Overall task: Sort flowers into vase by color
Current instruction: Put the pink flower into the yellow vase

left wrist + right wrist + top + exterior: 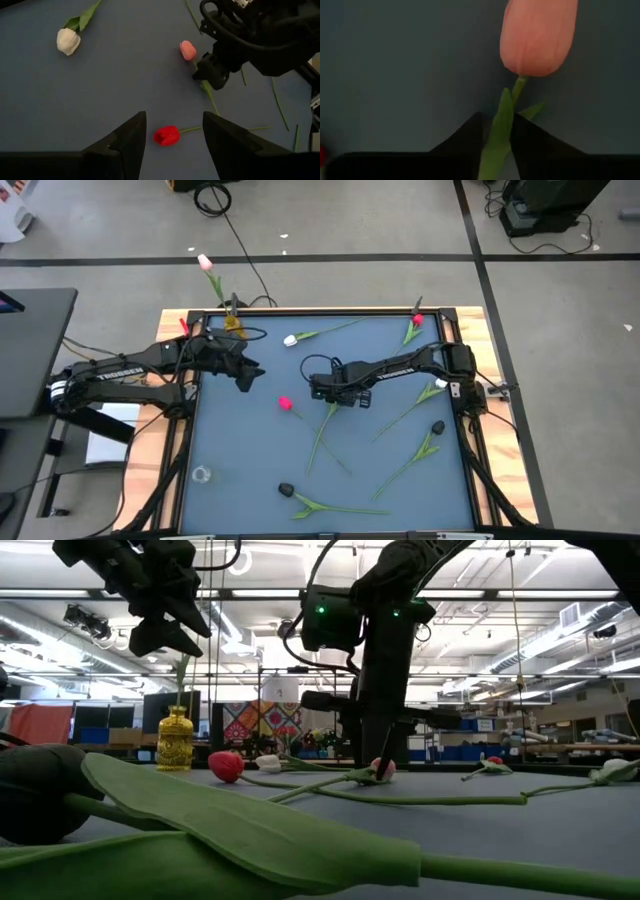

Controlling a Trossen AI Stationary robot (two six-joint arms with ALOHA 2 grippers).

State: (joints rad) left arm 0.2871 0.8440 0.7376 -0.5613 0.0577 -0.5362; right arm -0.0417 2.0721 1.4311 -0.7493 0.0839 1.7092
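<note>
**Right gripper clamps a pink tulip stem at table centre**

Outside the table, toward 11 o'clock, a pink-headed tulip rises above a gold vase that stands on the far edge of the blue table. In the low view the vase is seen upright, with a green stem rising from its mouth.

The left gripper hangs above the mat at about 10 o'clock from centre, its fingers half open and holding nothing. Its wrist view looks down on a red tulip lying between the fingertips but well below them, and on a white tulip farther off.

A clear glass vase stands near the 8 o'clock corner. A black tulip lies at 6 o'clock.

Near the table's centre the right gripper is down at the mat, its fingers closed narrowly on the green stem of a pink tulip, just below the bud. The bud lies on the mat.

Another red tulip lies at 1 o'clock, a second white tulip at 3 o'clock beside the right arm, and a second black tulip at 4 o'clock.
</note>
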